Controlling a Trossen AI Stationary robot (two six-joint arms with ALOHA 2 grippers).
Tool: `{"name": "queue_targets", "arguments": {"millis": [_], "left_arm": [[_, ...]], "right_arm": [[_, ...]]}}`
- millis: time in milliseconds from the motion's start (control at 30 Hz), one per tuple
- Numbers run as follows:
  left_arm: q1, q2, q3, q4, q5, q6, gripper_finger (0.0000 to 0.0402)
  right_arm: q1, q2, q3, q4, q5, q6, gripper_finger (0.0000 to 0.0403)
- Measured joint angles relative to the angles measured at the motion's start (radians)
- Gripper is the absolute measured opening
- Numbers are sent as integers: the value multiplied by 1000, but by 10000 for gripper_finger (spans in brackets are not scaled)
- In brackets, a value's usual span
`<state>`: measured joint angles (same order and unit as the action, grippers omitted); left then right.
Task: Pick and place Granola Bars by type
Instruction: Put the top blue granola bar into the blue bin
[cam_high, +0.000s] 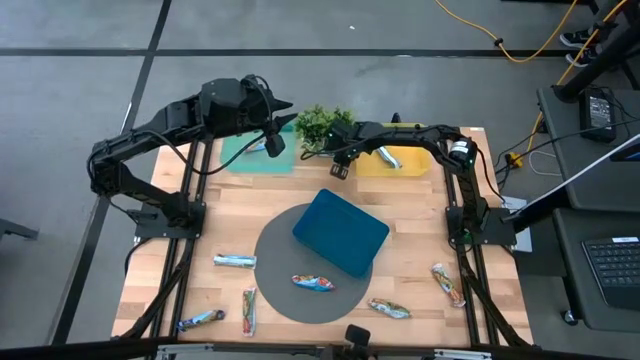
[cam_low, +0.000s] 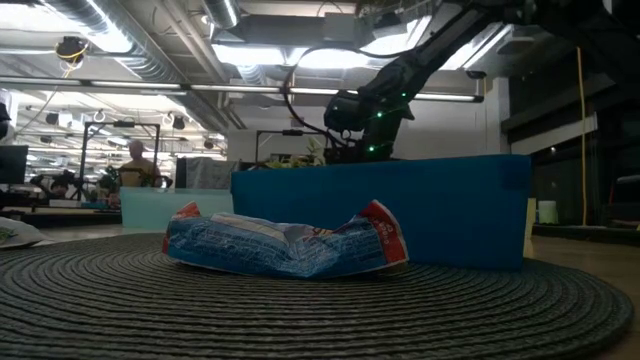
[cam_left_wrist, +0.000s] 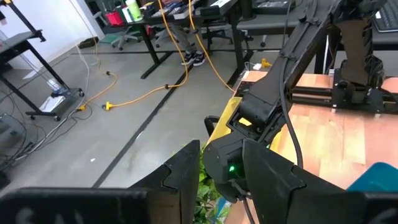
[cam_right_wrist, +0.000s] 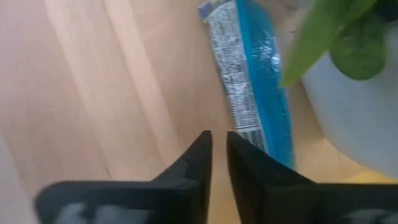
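Eight granola bars can be counted from above. Six are spread along the near side of the bench: a blue-printed one (cam_high: 234, 262) lies left of the round grey mat (cam_high: 275, 250), a red-and-blue one (cam_high: 312, 283) rests on the mat itself, a green-orange one (cam_high: 388, 309) sits just off the mat's near right rim, a red one (cam_high: 448, 284) lies by the right edge, and two more, one blue (cam_high: 200, 320) and one red (cam_high: 249, 310), are seen towards the near left corner. The bar on the mat fills the low view (cam_low: 285, 245), crumpled, with the dark blue tray (cam_low: 400, 205) behind it.

Two bars are already in trays at the far edge: one blue bar (cam_high: 386, 157) in the yellow tray (cam_high: 420, 165), and one partly hidden bar (cam_high: 256, 147) in the green tray (cam_high: 240, 160). Three trays are counted in all; the dark blue one (cam_high: 340, 232) lies tilted across the far right part of the mat and holds nothing that can be seen.

The right gripper (cam_high: 340, 168) is held just beside the yellow tray's left end, above bare wood. In its wrist view the jaws (cam_right_wrist: 217, 155) are seen nearly pressed together with nothing between them, and the blue bar (cam_right_wrist: 252, 81) lies beyond the tips, not touched. A green leaf (cam_right_wrist: 336, 31) reaches in at one side.

The left gripper (cam_high: 273, 140) is held over the green tray, next to the single small plant (cam_high: 322, 124) at the far edge; its jaws (cam_left_wrist: 221, 165) are parted a little and carry nothing.
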<state>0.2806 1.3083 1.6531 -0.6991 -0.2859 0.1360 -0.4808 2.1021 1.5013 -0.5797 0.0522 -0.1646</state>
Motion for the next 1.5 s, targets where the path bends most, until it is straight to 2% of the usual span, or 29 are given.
{"name": "queue_targets", "arguments": {"millis": [133,533,667,967,1067,1200,1500], "left_arm": [[0,0,0,0,0,0,116],[0,0,0,0,0,0,116],[0,0,0,0,0,1,116],[0,0,0,0,0,1,116],[0,0,0,0,0,8,116],[0,0,0,10,-1,9,116],[0,0,0,55,-1,8,116]], "right_arm": [[1,0,0,-1,-29,-1,7],[35,0,34,-54,-14,3,14],[40,0,74,-106,40,3,42],[40,-2,84,-122,46,12,145],[40,-2,84,-124,101,14,169],[39,-2,84,-125,123,24,186],[38,14,86,-119,123,56,189]]}}
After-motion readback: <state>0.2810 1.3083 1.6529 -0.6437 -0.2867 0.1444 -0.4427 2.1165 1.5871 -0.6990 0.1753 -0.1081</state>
